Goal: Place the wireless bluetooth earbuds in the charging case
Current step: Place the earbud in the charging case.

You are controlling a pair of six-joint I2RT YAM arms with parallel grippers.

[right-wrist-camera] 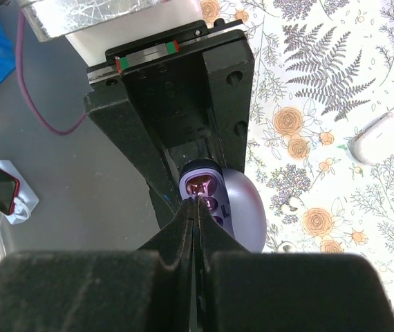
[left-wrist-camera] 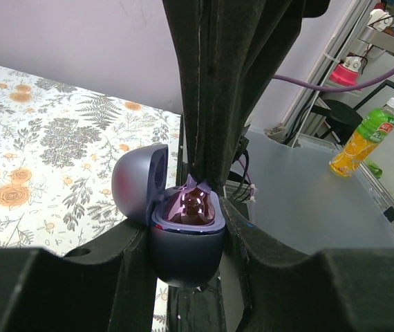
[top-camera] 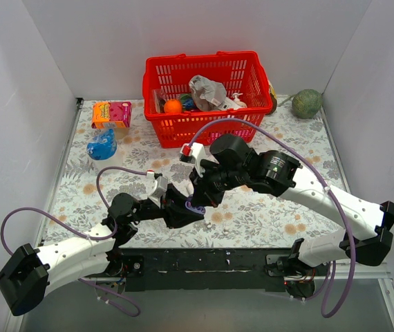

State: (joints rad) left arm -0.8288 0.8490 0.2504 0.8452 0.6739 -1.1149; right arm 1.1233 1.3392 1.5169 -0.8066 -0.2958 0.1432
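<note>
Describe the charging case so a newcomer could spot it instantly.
In front of the red basket, near the floral table's front edge, the two arms meet. The charging case sits clamped in the left claw. It alone is a dark bluish egg, lid flipped open, glossy purple inside; the nearby pale piece lies loose.

charging case [left-wrist-camera: 183,256]: 1 | red basket [top-camera: 169,131]: 1 | white oval piece [right-wrist-camera: 380,138]: 1

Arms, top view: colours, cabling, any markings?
The left arm and right arm match: white links, black joints, black jaws. A purple cable loops along each; the right one's ends in a red-and-white plug. No markings legible.
</note>
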